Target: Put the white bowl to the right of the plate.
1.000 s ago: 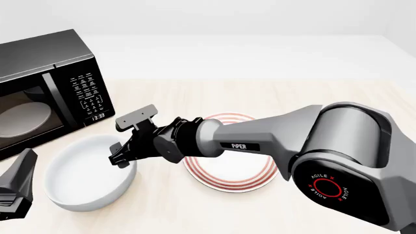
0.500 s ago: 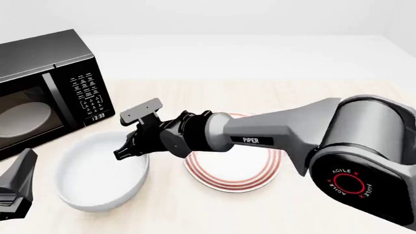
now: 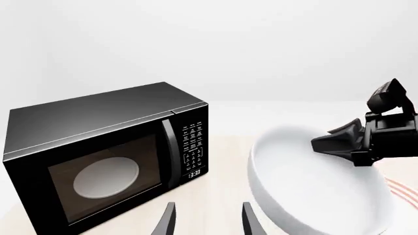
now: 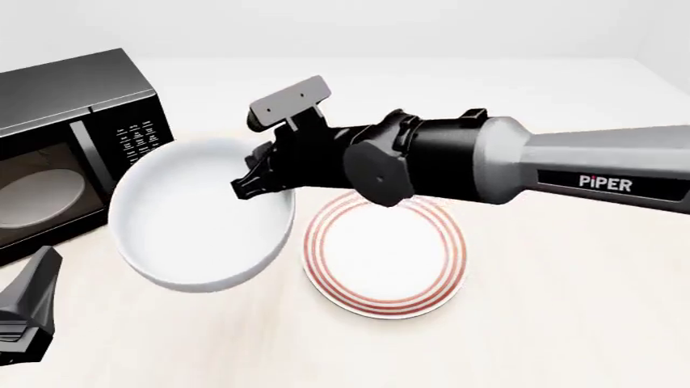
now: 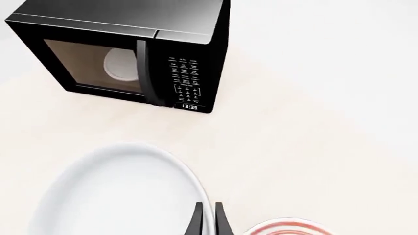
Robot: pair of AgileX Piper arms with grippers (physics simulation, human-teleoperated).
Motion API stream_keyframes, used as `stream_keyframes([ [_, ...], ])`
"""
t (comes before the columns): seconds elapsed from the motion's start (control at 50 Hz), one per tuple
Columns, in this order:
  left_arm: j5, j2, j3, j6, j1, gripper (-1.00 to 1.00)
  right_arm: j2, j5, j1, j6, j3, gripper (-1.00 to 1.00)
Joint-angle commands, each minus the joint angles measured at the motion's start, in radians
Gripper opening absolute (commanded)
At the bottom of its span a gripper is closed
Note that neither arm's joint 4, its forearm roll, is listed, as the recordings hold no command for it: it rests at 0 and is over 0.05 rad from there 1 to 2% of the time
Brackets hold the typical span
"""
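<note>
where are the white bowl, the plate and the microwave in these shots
white bowl [image 4: 199, 218], front view, on its inner floor
plate [image 4: 385, 255], front view, on its plain white centre
microwave [image 3: 98, 117], left wrist view, on its black top panel

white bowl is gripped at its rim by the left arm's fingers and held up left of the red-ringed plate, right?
Not quite: the glossy white deep bowl is pinched at its rim by the right gripper, as the front view shows. The left gripper is open and holds nothing. The bowl is left of the flat red-ringed plate.
</note>
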Motion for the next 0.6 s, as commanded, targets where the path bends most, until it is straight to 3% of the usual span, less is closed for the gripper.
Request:
stream_keyframes([
  [0.02,0.0,0.0,0.0,0.0,0.0,1.0,-0.12,-0.019,-0.063,-0.017,0.083,-1.0],
  [0.38,0.0,0.0,0.0,0.0,0.0,1.0,-0.273,-0.071,-0.217,-0.008,0.263,-1.0],
  [0.6,0.0,0.0,0.0,0.0,0.0,1.0,-0.33,-0.116,-0.358,0.004,0.372,-1.0],
])
